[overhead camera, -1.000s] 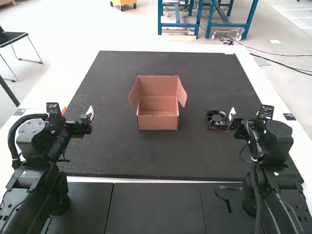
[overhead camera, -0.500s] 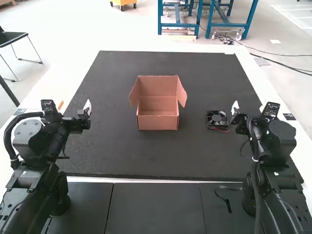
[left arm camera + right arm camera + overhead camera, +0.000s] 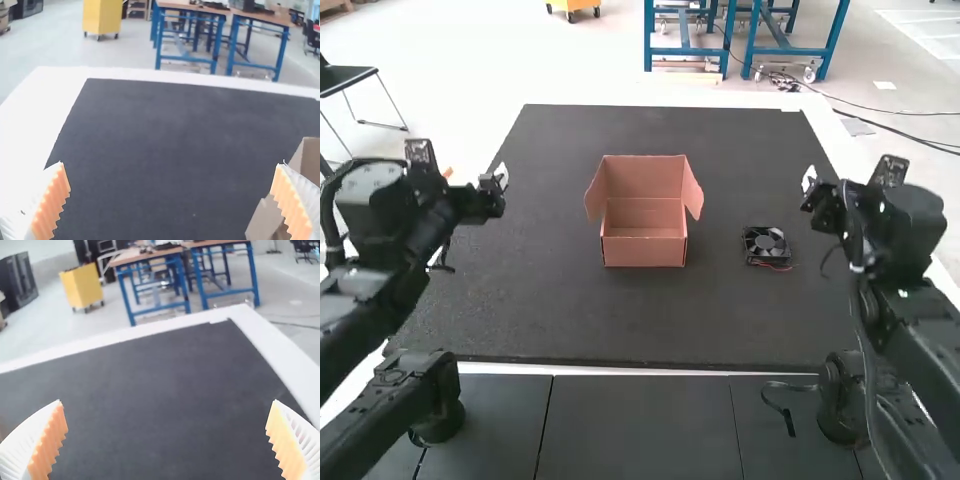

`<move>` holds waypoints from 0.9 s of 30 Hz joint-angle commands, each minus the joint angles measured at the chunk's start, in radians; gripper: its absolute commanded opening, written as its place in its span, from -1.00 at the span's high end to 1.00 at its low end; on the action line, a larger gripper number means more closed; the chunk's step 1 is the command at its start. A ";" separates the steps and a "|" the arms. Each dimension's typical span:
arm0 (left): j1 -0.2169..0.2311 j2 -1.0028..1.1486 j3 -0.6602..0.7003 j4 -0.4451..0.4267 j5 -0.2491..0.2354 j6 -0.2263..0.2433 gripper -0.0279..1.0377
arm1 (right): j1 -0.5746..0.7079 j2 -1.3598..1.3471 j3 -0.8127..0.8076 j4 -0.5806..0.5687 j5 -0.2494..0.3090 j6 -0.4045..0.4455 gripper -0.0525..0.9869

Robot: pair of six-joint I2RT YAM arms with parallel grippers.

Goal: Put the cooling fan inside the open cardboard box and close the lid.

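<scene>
An open cardboard box (image 3: 643,222) stands in the middle of the black mat (image 3: 660,150), its lid flap raised at the back. A corner of the box (image 3: 307,160) appears in the left wrist view. A small black cooling fan (image 3: 766,244) with red wires lies flat on the mat to the right of the box. My left gripper (image 3: 496,185) hangs raised over the mat's left edge, open and empty, its orange pads (image 3: 50,202) far apart. My right gripper (image 3: 811,190) is raised behind and to the right of the fan, open and empty, with pads (image 3: 47,440) spread wide.
The mat lies on a white table (image 3: 410,195). Bare mat surrounds the box in front and behind. A black cable (image 3: 785,400) lies by the right arm's base at the near edge.
Both arms have risen from low positions at the near corners. The left gripper moved up and away from the front; the right gripper lifted up past the fan. Box and fan stayed put.
</scene>
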 commanded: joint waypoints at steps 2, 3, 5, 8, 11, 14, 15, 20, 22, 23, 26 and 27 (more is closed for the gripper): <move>0.016 0.140 0.177 -0.046 0.033 -0.032 -0.82 | -0.008 0.172 0.205 -0.082 0.034 0.059 -0.85; 0.018 0.169 0.209 -0.058 0.046 -0.032 -0.82 | -0.009 0.212 0.254 -0.111 0.037 0.068 -0.85; 0.019 0.227 0.269 -0.096 0.050 -0.038 -0.82 | -0.009 0.287 0.341 -0.183 0.049 0.070 -0.85; 0.019 0.304 0.344 -0.149 0.050 -0.061 -0.81 | -0.023 0.399 0.472 -0.299 0.023 0.070 -0.85; 0.021 0.361 0.378 -0.213 0.050 -0.124 -0.81 | -0.040 0.485 0.561 -0.413 -0.055 0.067 -0.85; 0.013 0.359 0.358 -0.224 0.066 -0.191 -0.79 | -0.040 0.540 0.593 -0.471 -0.078 0.067 -0.85; 0.012 0.353 0.350 -0.210 0.099 -0.201 -0.70 | -0.038 0.558 0.602 -0.496 -0.075 0.060 -0.85; -0.004 0.384 0.355 -0.202 0.130 -0.201 -0.61 | -0.045 0.641 0.624 -0.634 -0.020 0.005 -0.85; -0.018 0.390 0.357 -0.201 0.152 -0.201 -0.90 | -0.048 0.664 0.625 -0.672 0.005 -0.012 -0.85; -0.019 0.393 0.358 -0.207 0.152 -0.199 -0.90 | -0.052 0.669 0.625 -0.677 0.003 -0.021 -0.85; -0.028 0.416 0.367 -0.219 0.168 -0.127 -0.87 | -0.087 0.664 0.607 -0.637 -0.001 -0.062 -0.85; -0.028 0.424 0.370 -0.231 0.171 -0.122 -0.87 | -0.098 0.663 0.602 -0.623 -0.001 -0.065 -0.85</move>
